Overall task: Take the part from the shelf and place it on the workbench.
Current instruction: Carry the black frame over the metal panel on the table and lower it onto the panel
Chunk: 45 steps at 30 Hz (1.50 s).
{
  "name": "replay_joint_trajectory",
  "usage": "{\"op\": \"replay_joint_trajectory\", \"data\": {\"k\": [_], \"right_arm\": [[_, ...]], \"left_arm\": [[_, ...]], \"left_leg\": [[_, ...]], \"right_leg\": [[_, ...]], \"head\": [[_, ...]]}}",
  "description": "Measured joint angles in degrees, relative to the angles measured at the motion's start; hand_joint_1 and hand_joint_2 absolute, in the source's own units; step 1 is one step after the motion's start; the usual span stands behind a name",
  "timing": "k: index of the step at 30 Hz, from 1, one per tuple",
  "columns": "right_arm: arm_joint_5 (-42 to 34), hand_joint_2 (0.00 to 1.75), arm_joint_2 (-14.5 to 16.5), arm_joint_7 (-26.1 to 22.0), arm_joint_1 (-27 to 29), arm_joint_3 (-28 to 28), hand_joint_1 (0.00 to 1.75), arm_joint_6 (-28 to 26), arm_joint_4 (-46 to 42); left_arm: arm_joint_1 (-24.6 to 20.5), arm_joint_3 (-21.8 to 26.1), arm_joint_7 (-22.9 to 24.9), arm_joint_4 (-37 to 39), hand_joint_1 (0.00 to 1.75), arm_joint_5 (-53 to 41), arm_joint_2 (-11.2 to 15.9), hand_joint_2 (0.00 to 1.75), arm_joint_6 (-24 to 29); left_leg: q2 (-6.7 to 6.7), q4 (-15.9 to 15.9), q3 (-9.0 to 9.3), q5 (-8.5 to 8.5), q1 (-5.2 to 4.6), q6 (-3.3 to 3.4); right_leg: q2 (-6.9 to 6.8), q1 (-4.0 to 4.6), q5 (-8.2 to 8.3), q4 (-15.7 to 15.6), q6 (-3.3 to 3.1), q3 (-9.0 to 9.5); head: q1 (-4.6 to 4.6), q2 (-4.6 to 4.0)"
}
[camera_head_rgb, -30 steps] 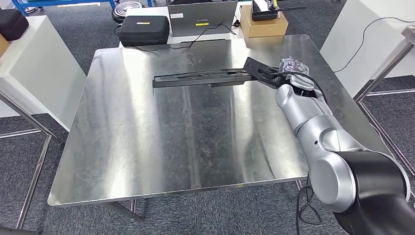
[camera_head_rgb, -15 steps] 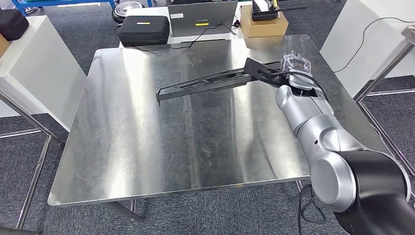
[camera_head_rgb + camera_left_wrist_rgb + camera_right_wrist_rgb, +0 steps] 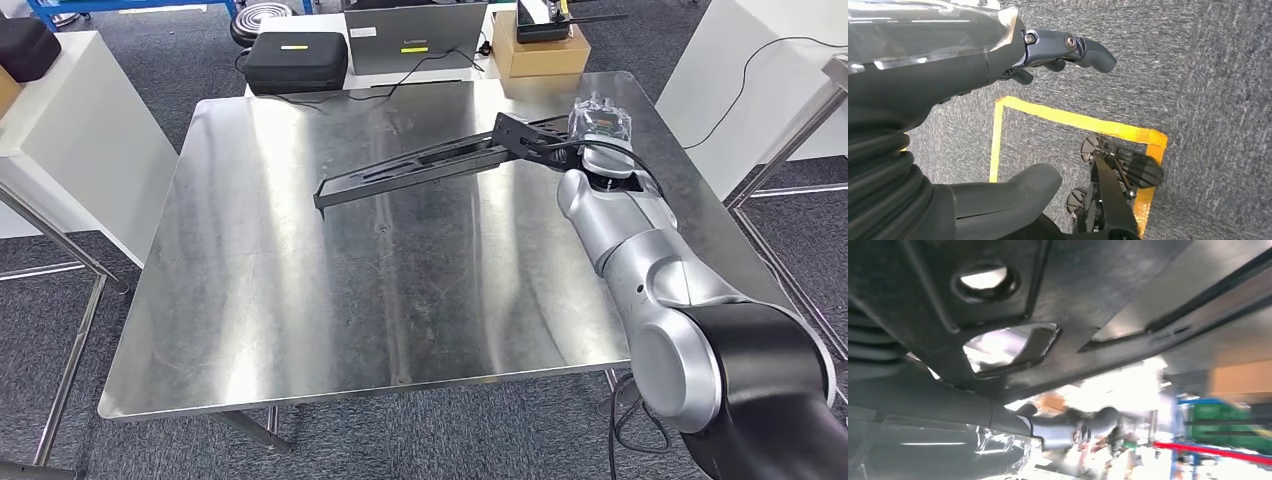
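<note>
Part (image 3: 420, 165): a long, black, frame-like piece with slots and cut-outs, held over the far half of the workbench (image 3: 300, 300). It runs from the right hand toward the middle of the bench top, and its free end sits lower than the propped-up end, near or at the steel surface; whether it touches cannot be told.

Right hand (image 3: 598, 125): seen from the head view at the far right of the bench, at the end of the silver right arm (image 3: 640, 250). It is open and props up the wide end of the part. The fingers are open beneath that end, and a clear plastic cover over the hand hides how each finger lies. In the right wrist view the underside of the part (image 3: 1058, 300) lies close across the camera, with its holes and ribs plain, and a dark finger (image 3: 1088, 422) stretches out just beneath it.

Left hand (image 3: 998, 55): the left wrist view shows it hanging over grey carpet marked with yellow tape (image 3: 1068, 120). It holds nothing. The thumb (image 3: 1013, 190) and the dark fingers (image 3: 1073, 47) stand well apart, the fingers only slightly bent.

Surroundings: beyond the bench stand a closed black case (image 3: 295, 58), a laptop (image 3: 412, 38) and a cardboard box (image 3: 540, 50).
</note>
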Motion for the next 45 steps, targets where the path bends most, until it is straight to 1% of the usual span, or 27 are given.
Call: {"op": "replay_joint_trajectory", "data": {"k": [6,12,14,16,17,18,20,22,24,28,32,33,35,37,41,45], "right_arm": [[-1.5,0.00,0.4,-0.4,-0.2,-0.9,0.00,2.1,0.1],[-1.0,0.00,0.4,0.1,-0.2,-1.1,0.00,3.7,0.2],[-0.9,0.00,0.4,-0.5,-0.2,-1.2,0.00,2.9,0.1],[-0.1,0.00,0.3,-2.4,0.2,-1.0,0.00,-1.3,-0.1],[0.9,0.00,0.3,-2.6,0.3,-0.8,0.00,-3.4,-0.3],[2.0,0.00,0.3,-2.0,0.2,-0.5,0.00,-4.3,-0.3],[3.2,0.00,0.3,-0.2,-0.1,0.4,0.00,-2.4,0.0],[3.4,0.00,0.2,0.5,-0.2,1.0,0.00,-0.6,0.2],[3.3,0.00,0.2,0.5,0.0,1.2,0.00,-1.1,0.3],[3.4,0.00,0.0,-0.7,0.4,1.6,0.00,-6.3,0.2],[3.6,0.00,-0.6,-2.4,1.3,2.6,0.00,-15.2,-0.7],[3.6,0.00,-0.7,-2.7,1.4,2.8,0.00,-16.7,-0.9],[3.6,0.00,-1.1,-3.0,1.6,3.0,0.00,-17.6,-1.0],[3.6,0.00,-1.3,-3.1,1.8,3.1,0.00,-17.4,-1.0],[3.7,1.75,-1.6,-3.1,2.2,3.2,0.00,-16.8,-1.0],[3.7,1.75,-1.6,-3.1,2.3,3.2,0.00,-16.6,-1.0]], "left_arm": [[0.1,0.1,0.0,0.0,0.00,0.0,0.0,1.75,-0.1],[0.1,0.4,0.0,0.0,0.00,0.0,0.0,1.75,-0.4],[0.1,0.5,-0.1,0.0,0.00,0.1,0.0,1.75,-0.4],[0.1,0.5,-0.4,0.0,0.00,0.2,0.0,1.75,-0.3],[0.1,0.6,-0.4,0.0,0.00,0.2,-0.1,1.75,-0.2],[0.1,0.6,-0.5,0.0,0.00,0.2,-0.1,1.75,-0.1],[0.1,0.6,-0.5,0.0,0.00,0.3,-0.1,1.75,-0.1],[0.1,0.6,-0.5,0.0,0.00,0.3,-0.1,1.75,-0.1],[0.1,0.6,-0.5,0.0,0.00,0.3,-0.1,1.75,-0.2],[0.1,0.6,-0.5,0.0,0.00,0.2,-0.1,1.75,-0.2],[0.1,0.6,-0.9,0.0,0.00,0.0,-0.1,1.75,0.0],[0.1,0.6,-1.0,0.0,0.00,0.0,-0.1,1.75,0.0],[0.1,0.6,-1.0,0.0,0.00,-0.1,-0.1,1.75,-0.1],[0.1,0.6,-1.0,0.0,0.00,-0.1,-0.1,1.75,-0.1],[0.1,0.6,-1.0,0.0,0.00,0.0,-0.1,1.75,0.0],[0.1,0.6,-1.0,0.0,0.00,0.3,-0.1,1.75,0.2]], "left_leg": [[0.04,0.0,0.00,0.00,-0.01,0.00],[0.03,0.0,0.00,0.00,-0.02,0.00],[0.03,0.0,0.00,0.00,-0.01,0.00],[0.05,0.0,0.00,0.00,-0.02,0.00],[0.06,0.0,0.00,0.00,-0.02,0.00],[0.06,0.0,0.01,0.00,-0.01,0.00],[0.03,0.0,0.01,0.00,0.00,0.00],[0.03,0.0,-0.01,0.00,-0.01,0.00],[0.05,0.0,-0.01,0.00,-0.02,0.00],[0.05,0.0,0.01,0.00,-0.02,0.00],[0.03,0.0,0.00,0.00,-0.01,0.00],[0.04,0.0,0.00,0.00,-0.01,0.00],[0.04,0.0,0.00,-0.01,-0.01,0.00],[0.05,0.0,0.00,-0.01,-0.02,0.00],[0.05,0.0,0.00,-0.01,-0.02,0.00],[0.05,0.0,0.00,-0.01,-0.01,0.00]], "right_leg": [[0.04,0.00,0.00,0.0,0.00,0.00],[0.03,-0.01,0.00,0.0,0.00,0.00],[0.03,0.00,0.00,0.0,0.00,0.00],[0.05,0.00,0.00,0.0,0.00,-0.01],[0.05,-0.01,0.00,0.0,0.00,-0.01],[0.05,-0.01,0.00,0.0,0.00,-0.01],[0.03,0.00,0.00,0.0,0.00,0.00],[0.02,0.00,0.00,0.0,0.00,-0.01],[0.05,0.00,0.00,0.0,0.00,-0.01],[0.05,-0.01,0.00,0.0,0.00,-0.01],[0.05,0.00,0.00,0.0,0.00,-0.01],[0.05,0.00,0.00,0.0,0.00,-0.01],[0.05,0.00,0.00,0.0,0.00,-0.01],[0.05,-0.01,0.00,0.0,0.00,-0.01],[0.05,-0.01,0.00,0.0,0.00,0.00],[0.05,0.00,0.00,0.0,0.00,-0.01]], "head": [[-0.01,0.00],[-0.01,0.00],[0.01,0.00],[0.00,0.00],[-0.01,0.00],[-0.02,0.00],[0.00,0.00],[0.00,0.00],[-0.01,0.00],[-0.01,0.00],[-0.01,0.00],[-0.01,0.00],[0.00,0.00],[0.01,0.00],[-0.01,0.00],[0.00,0.00]]}}
